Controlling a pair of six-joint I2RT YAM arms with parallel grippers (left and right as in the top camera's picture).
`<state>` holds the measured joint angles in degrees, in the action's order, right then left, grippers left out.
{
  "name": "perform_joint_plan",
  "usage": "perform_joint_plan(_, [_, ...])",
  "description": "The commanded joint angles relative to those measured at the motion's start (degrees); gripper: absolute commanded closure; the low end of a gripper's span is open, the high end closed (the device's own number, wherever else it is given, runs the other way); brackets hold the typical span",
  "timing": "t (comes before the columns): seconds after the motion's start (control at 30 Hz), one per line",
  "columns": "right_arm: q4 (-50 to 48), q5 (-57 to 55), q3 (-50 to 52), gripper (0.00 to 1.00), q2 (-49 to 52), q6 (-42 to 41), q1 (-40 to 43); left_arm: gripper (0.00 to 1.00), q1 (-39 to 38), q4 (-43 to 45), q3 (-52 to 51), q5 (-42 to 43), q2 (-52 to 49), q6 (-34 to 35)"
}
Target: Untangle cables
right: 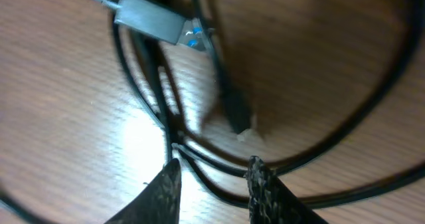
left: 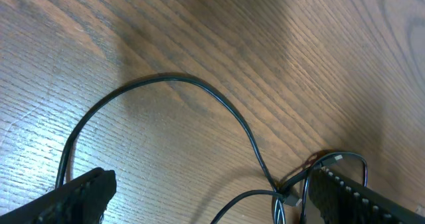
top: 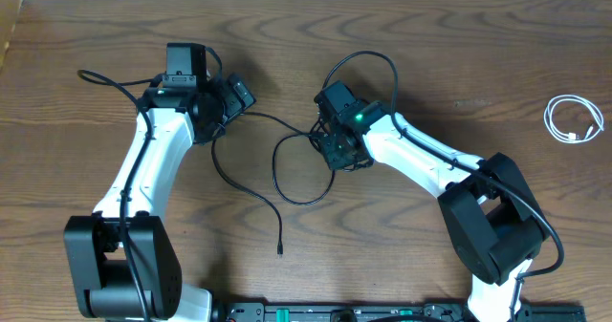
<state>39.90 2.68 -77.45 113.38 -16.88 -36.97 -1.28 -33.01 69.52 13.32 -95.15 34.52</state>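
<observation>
Two thin black cables [top: 275, 169] lie tangled mid-table, one tail running lengthwise toward the near edge. A short white cable [top: 574, 119] is coiled far right. The left gripper [left: 212, 191] gapes empty. The right gripper [right: 212, 184] is nearly closed over crossed strands, grasp unclear. The table [top: 459, 54] is brown wood-grain.

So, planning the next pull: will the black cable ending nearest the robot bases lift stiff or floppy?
Probably floppy: the black cable lies in loose curves. Likely light, being thin. It crosses other cables, so pulling may drag them.
</observation>
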Motion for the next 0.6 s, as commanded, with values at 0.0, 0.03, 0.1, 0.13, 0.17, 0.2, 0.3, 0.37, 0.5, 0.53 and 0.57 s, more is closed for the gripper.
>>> perform_joint_plan(0.0, [0.0, 4.4, -0.8, 0.7, -1.1, -0.7, 0.1, 0.02, 0.2, -0.2, -0.8, -0.8, -0.3, -0.3])
perform_joint_plan(0.03, [0.0, 4.4, -0.7, 0.71, -1.0, -2.4, 0.1, 0.02, 0.2, -0.2, -0.8, -0.8, -0.3, -0.3])
perform_joint_plan(0.1, [0.0, 4.4, -0.6, 0.71, -0.6, -4.2, 0.0, 0.02, 0.2, -0.2, -0.8, -0.8, -0.3, -0.3])
perform_joint_plan(0.13, [-0.1, 4.4, -0.4, 0.71, -0.2, -4.3, -0.2, 0.02, 0.2, -0.2, -0.8, -0.8, -0.3, -0.3])
perform_joint_plan(0.17, [0.0, 4.3, -0.3, 0.7, 0.1, -4.3, -0.5, 0.02, 0.2, -0.2, -0.8, -0.8, -0.3, -0.3])
perform_joint_plan(0.2, [-0.1, 4.3, -0.2, 0.7, 0.5, -4.3, -0.8, 0.02, 0.2, -0.2, -0.8, -0.8, -0.3, -0.3])
perform_joint_plan(0.3, [0.0, 3.7, -0.1, 0.72, 1.1, -4.3, -1.4, 0.02, 0.2, -0.2, -0.8, -0.8, -0.3, -0.3])
perform_joint_plan(0.37, [0.0, 3.5, -0.1, 0.75, 1.1, -4.3, -1.5, 0.02, 0.2, -0.2, -0.8, -0.8, -0.3, -0.3])
perform_joint_plan(0.5, [0.0, 3.5, 0.0, 0.81, 1.2, -5.3, -1.7, 0.02, 0.2, -0.2, -0.8, -0.8, -0.3, -0.3])
perform_joint_plan(0.53, [0.0, 3.5, 0.2, 0.81, 1.2, -6.1, -1.9, 0.02, 0.2, -0.2, -0.8, -0.8, -0.3, -0.3])
perform_joint_plan(0.57, [-0.1, 3.5, 0.3, 0.81, 1.2, -6.6, -2.1, 0.02, 0.2, -0.2, -0.8, -0.8, -0.3, -0.3])
